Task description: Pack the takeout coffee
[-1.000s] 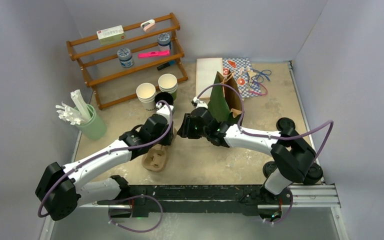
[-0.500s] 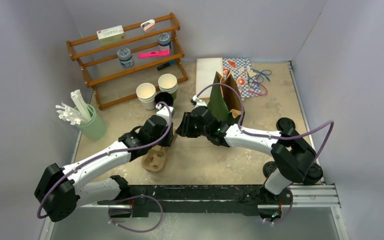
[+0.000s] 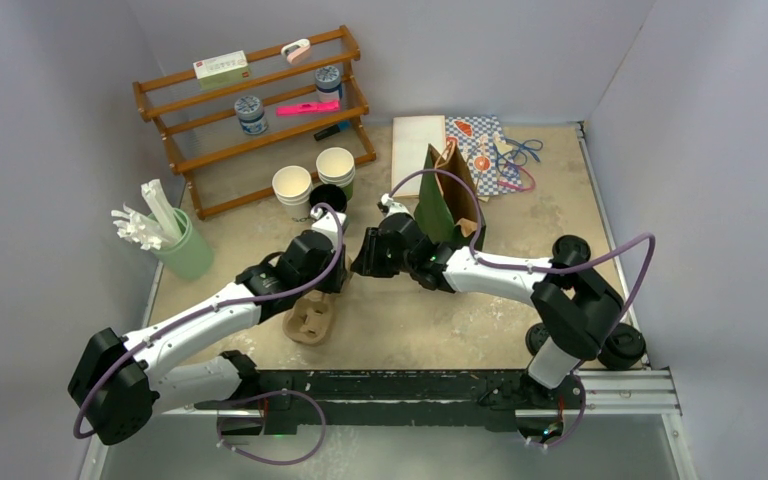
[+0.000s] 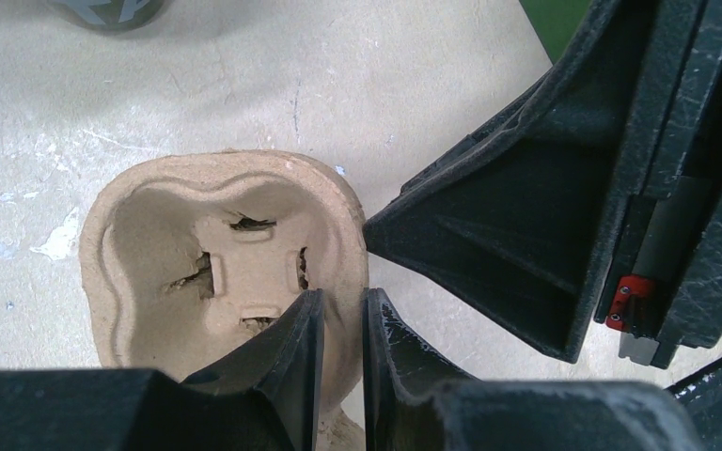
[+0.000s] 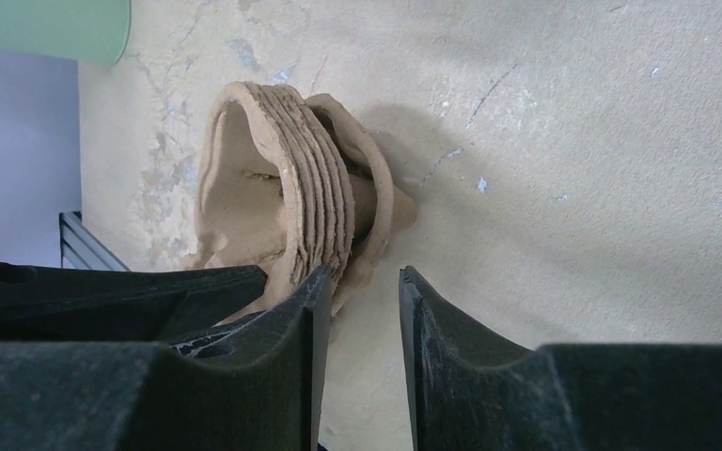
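Count: one takeout coffee (image 3: 328, 197), two stacks of lidless cups (image 3: 292, 184), one nested carrier stack (image 4: 103, 235), one green bag (image 3: 440, 200). The coffee stands upright, long axis vertical, black lid up, just beside the lidless cups. The left gripper (image 4: 343, 293) pinches the stack's rim narrowly, while the right gripper (image 5: 364, 274) stands slightly apart against the stack, holding nothing.

White arm links (image 3: 200, 322), black joints (image 3: 572, 318), thin purple cables (image 3: 648, 250), scuffed black wedge-shaped fingers (image 4: 291, 357)
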You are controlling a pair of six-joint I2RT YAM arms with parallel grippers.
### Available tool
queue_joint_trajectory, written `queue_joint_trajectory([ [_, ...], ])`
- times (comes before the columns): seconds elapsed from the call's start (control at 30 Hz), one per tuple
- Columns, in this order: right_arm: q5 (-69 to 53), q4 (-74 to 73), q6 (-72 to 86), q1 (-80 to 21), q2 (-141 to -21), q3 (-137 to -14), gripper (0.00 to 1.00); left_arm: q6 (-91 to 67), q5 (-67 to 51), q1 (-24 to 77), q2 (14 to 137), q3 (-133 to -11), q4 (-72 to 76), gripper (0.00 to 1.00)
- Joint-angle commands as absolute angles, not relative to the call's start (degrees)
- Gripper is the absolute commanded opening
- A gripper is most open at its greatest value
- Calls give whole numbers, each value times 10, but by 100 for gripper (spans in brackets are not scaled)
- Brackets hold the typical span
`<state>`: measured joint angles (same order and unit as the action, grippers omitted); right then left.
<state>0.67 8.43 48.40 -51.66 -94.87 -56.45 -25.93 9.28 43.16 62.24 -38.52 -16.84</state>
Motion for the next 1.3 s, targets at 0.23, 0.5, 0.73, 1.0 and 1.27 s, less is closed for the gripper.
queue_joint_trajectory([
  [0.23,4,113,490,-515,-924,-557,34,-266,89,431,609,-388,-137,2],
  [0.5,21,117,495,-515,-910,-545,29,-273,100,430,609,-390,-147,2],
  [0.73,2,133,484,-515,-909,-544,29,-271,97,429,602,-390,-149,1],
  [1.0,-15,143,480,-515,-920,-548,31,-265,82,429,596,-393,-149,0],
  [1.27,-23,142,476,-515,-935,-555,30,-256,68,429,590,-399,-145,0],
])
